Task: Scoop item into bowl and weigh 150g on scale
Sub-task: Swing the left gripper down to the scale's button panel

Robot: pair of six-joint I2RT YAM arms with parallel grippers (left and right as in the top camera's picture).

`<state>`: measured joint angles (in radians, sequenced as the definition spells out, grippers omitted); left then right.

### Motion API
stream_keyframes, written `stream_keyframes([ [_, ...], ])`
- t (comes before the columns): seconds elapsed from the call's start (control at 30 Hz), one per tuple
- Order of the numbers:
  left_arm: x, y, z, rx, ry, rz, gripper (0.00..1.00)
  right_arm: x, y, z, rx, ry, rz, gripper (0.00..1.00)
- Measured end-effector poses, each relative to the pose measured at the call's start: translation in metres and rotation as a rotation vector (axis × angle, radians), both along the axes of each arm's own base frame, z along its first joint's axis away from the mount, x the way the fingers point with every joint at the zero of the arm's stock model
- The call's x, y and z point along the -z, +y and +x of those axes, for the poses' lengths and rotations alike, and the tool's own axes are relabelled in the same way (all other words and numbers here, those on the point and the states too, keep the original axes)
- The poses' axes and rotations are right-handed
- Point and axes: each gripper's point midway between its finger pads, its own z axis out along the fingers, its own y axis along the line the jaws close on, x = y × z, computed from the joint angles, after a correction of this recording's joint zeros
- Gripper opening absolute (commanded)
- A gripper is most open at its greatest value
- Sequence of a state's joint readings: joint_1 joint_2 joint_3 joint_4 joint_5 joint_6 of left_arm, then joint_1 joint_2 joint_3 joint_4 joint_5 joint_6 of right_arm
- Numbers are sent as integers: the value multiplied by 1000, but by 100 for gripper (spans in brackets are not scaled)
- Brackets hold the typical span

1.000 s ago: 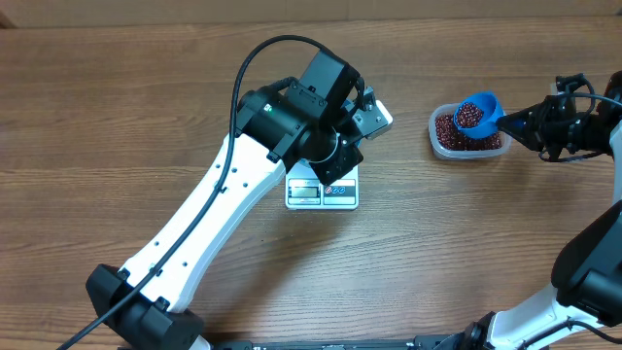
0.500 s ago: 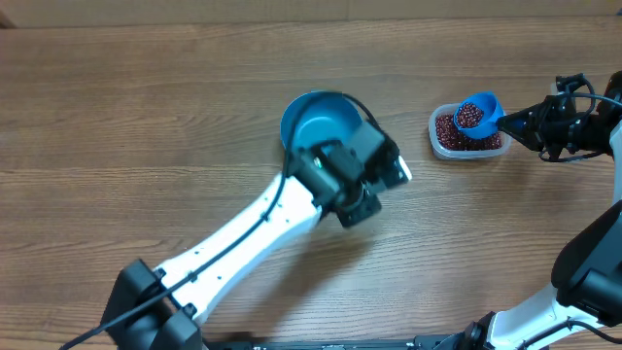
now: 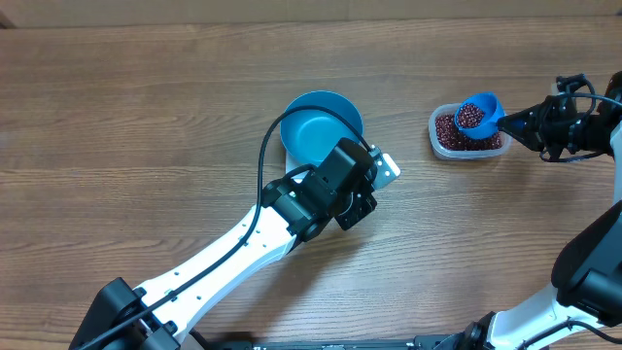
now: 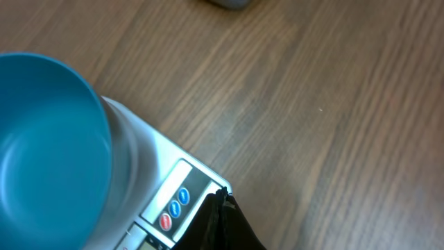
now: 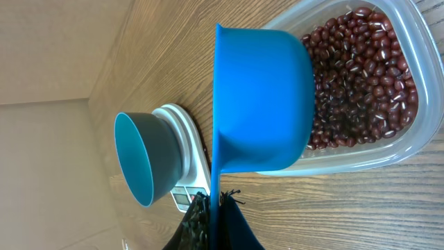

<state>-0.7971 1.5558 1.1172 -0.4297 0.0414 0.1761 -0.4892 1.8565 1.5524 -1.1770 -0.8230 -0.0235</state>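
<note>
Overhead: the left arm (image 3: 243, 243) hides whatever the empty blue bowl (image 3: 316, 131) stands on, while the right gripper (image 3: 527, 122), clamped on a blue scoop (image 3: 480, 113) heaped with red-brown beans (image 3: 470, 116), holds it over the clear tub (image 3: 442, 136). Left wrist: the left gripper (image 4: 222, 205), fingers together and empty, hangs beside the white scale (image 4: 156, 156) and its 3 buttons (image 4: 175, 205), 2 blue and 1 red, with no lettering legible. Right wrist: the bowl sits on the scale, and the scoop's underside conceals its load.

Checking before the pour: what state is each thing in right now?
bowl: empty, sitting on the scale
scale: carrying the bowl
scoop: full of beans, held over the tub
tub: open, part-filled with beans
left gripper: shut, empty
right gripper: shut on the scoop handle
</note>
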Motion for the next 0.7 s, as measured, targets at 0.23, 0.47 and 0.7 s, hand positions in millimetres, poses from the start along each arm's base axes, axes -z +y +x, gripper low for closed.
stream_keyframes([
  [0.23, 18, 19, 12, -79, 14, -7, 4, 1, -1, 0, 1, 3, -4, 4],
  [0.47, 34, 28, 17, -115, 9, -20, 4, 3, -2, -1, 3, 10, -17, 4],
  [0.7, 47, 32, 13, -115, 7, -21, 4, 4, -3, -2, 1, 13, -24, 4],
])
